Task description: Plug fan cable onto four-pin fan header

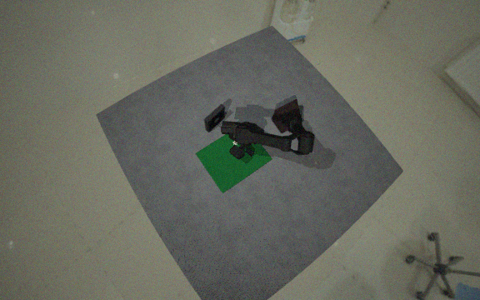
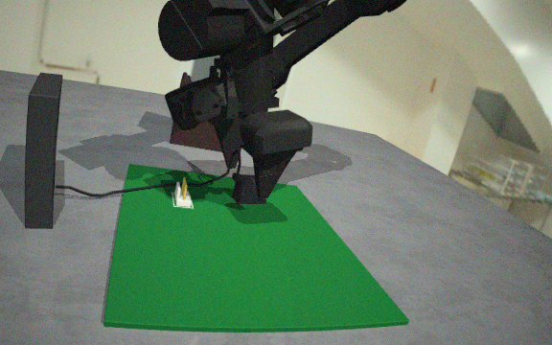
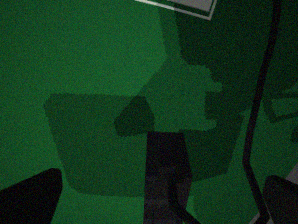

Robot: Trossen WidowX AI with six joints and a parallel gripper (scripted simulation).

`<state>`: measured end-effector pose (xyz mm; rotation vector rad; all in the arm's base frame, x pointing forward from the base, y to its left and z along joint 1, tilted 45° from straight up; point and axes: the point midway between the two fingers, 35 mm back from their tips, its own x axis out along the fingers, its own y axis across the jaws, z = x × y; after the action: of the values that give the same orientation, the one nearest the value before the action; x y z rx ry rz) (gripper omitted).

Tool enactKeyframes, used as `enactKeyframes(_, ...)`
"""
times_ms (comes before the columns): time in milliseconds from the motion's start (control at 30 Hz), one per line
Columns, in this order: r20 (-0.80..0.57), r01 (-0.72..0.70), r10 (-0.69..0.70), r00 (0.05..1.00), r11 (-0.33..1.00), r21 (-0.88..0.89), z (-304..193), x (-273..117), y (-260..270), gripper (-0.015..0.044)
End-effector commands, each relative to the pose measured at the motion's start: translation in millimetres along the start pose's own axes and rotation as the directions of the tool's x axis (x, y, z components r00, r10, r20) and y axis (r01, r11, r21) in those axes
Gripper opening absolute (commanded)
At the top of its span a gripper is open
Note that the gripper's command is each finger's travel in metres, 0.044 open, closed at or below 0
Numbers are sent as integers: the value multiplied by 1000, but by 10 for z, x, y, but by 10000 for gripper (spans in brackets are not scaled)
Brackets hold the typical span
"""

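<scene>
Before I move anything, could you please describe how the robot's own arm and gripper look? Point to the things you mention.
The arm point(image 1: 267, 141) point(image 2: 324, 35) is black, with chunky, rounded joint housings and long links. The gripper point(image 2: 247, 179) is also dark black, with two fingers: broad, blocky upper parts that narrow like wedges toward the tips. I cannot read any markings on them.

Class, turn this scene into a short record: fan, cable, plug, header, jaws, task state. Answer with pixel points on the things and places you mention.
Fan: dark block point(image 2: 41, 158) point(image 1: 215, 118), upright beside the board point(image 2: 252, 268) point(image 1: 227, 171)
Cable: black point(image 2: 96, 195) point(image 3: 256, 102), running from fan toward plug
Plug: black point(image 2: 247, 190) point(image 3: 166, 160), off the header
Header: white, yellow pins, uncovered point(image 2: 183, 202)
Jaws: open, around the plug, not gripping point(image 2: 243, 179) point(image 3: 165, 192)
Task state: unplugged
</scene>
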<state>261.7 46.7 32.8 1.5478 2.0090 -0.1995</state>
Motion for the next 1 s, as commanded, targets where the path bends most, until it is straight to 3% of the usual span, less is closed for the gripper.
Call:
enactKeyframes(0,-5,0,0,1000,1000,5,3,67,-5,440)
enactKeyframes(100,-5,0,0,1000,1000,5,3,70,-5,440)
enactKeyframes(333,-2,2,-2,1000,1000,0,5,43,-4,256)
enactKeyframes(967,-2,2,-2,1000,1000,0,5,43,-4,130)
